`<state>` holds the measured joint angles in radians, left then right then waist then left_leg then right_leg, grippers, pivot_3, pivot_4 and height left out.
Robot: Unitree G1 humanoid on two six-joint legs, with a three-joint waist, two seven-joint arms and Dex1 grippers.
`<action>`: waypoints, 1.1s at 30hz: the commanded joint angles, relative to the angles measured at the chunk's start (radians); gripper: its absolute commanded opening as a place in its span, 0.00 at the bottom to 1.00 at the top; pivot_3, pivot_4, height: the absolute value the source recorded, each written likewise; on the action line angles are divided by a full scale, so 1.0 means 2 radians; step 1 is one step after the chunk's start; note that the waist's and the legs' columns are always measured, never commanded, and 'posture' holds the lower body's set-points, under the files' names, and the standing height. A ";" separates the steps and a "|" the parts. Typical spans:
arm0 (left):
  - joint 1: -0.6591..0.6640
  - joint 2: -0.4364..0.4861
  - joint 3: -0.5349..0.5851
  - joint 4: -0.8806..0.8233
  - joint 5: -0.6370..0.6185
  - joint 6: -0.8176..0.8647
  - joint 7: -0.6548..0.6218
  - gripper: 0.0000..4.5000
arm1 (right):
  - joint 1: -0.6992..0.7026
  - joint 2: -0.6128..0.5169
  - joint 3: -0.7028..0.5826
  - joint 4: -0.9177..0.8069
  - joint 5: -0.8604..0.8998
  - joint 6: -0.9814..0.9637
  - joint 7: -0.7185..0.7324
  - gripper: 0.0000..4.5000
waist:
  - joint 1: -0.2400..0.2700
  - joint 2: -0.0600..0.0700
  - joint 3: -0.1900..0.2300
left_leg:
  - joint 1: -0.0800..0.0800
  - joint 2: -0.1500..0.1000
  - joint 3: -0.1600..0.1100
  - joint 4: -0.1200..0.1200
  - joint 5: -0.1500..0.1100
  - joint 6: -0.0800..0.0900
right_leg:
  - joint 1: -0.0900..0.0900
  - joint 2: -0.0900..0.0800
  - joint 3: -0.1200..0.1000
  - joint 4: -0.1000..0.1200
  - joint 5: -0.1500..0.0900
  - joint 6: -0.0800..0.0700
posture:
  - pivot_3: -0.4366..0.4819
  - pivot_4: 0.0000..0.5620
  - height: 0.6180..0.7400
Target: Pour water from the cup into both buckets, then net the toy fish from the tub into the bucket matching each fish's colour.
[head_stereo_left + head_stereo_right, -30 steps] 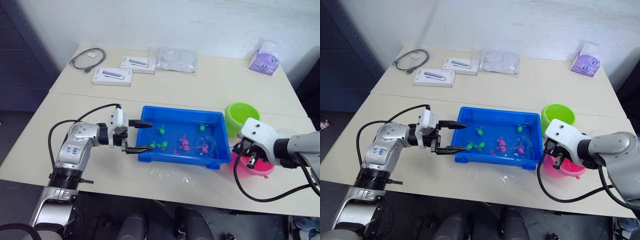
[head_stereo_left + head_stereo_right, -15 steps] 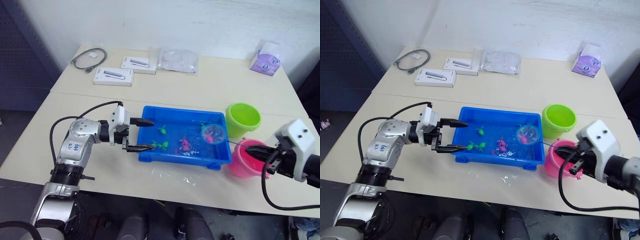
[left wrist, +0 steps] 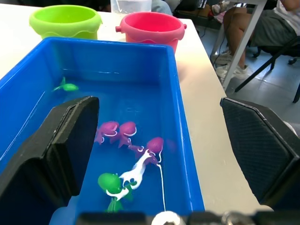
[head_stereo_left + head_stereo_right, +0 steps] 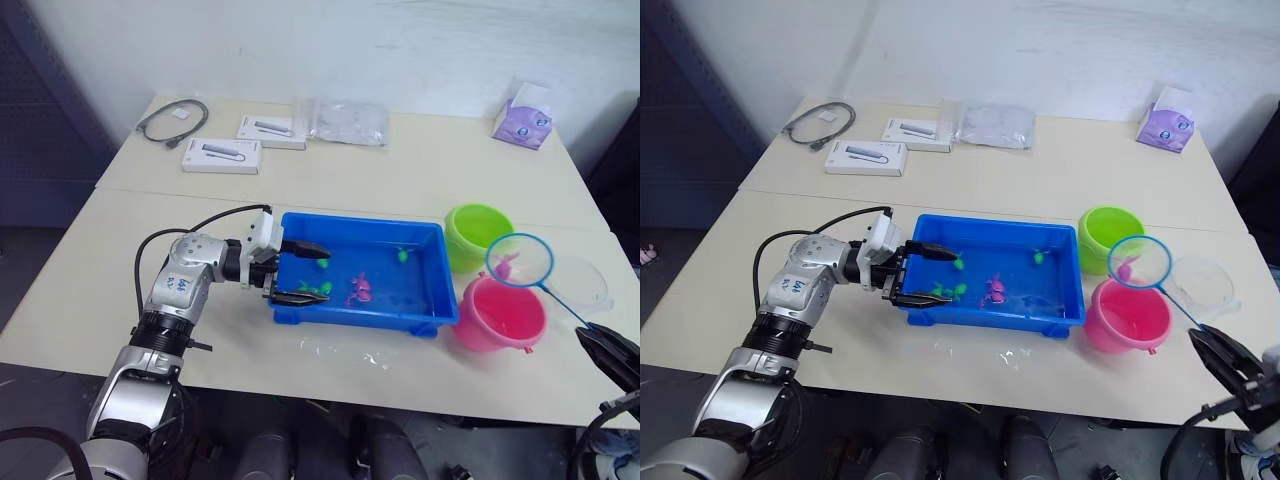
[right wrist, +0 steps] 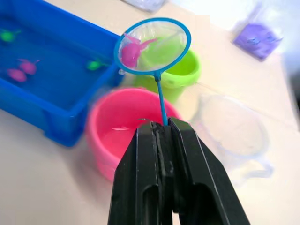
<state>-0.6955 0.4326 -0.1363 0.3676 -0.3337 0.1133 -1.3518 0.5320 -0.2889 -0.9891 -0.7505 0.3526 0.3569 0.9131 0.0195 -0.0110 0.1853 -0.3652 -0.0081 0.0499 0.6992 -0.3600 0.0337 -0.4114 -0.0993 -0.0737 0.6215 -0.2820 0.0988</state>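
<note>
Blue tub (image 4: 437,300) is my anchor here. Nearest the robot, the right pincer (image 5: 161,129) sits out past the tub's right end, clenched on the net's thin stick. The net (image 4: 519,260) has come up out of the tub since half a second ago, when its ring was still over the right part of the water; now it hangs in the air right of the tub, above the pink bucket (image 4: 500,316), with a pink fish (image 5: 130,51) caught in the mesh. The left pincer (image 4: 297,272) is still parked at the tub's left end, released, one finger over the water and one just outside the front wall, holding nothing. Inside the tub: green fish (image 4: 316,289) near the left, pink fish (image 4: 357,290) around the middle, one more green fish (image 4: 401,255) toward the far right. The green bucket (image 4: 478,235) stands just right of the tub's far corner, and the clear cup (image 4: 578,283) is on the bench further right, beyond the pink bucket.
</note>
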 commanded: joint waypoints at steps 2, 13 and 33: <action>-0.006 -0.006 0.002 -0.010 -0.003 -0.006 -0.003 0.99 | 0.028 0.010 0.036 0.070 -0.086 -0.210 -0.018 0.00 | -0.001 0.000 0.000 | 0.000 0.000 0.000 0.000 0.000 0.000 | 0.000 0.000 0.001 0.000 0.000 0.000 | 0.48 0.27 0.99; 0.010 -0.014 0.005 -0.036 -0.008 0.007 0.010 0.99 | 0.042 -0.037 0.045 0.190 -0.400 -0.571 -0.214 0.00 | -0.005 0.001 0.000 | 0.004 0.001 0.004 -0.001 -0.001 -0.001 | 0.000 -0.002 0.005 0.000 0.000 -0.001 | 0.48 0.27 0.99; 0.017 -0.006 0.009 -0.042 -0.008 0.007 0.011 0.99 | 0.088 -0.151 0.056 0.326 -0.564 -0.651 -0.488 0.00 | -0.010 0.001 0.000 | 0.005 0.002 0.005 -0.001 -0.001 -0.001 | 0.000 -0.002 0.006 0.000 -0.001 -0.002 | 0.48 0.27 0.99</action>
<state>-0.6601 0.4133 -0.1351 0.3142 -0.3351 0.1399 -1.3241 0.6894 -0.5779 -0.8703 -0.1084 -0.7721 -0.9273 -0.0174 -0.0012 -0.0099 0.1847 -0.3552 -0.0050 0.0609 0.6967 -0.3623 0.0326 -0.4107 -0.1039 -0.0611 0.6217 -0.2840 0.0952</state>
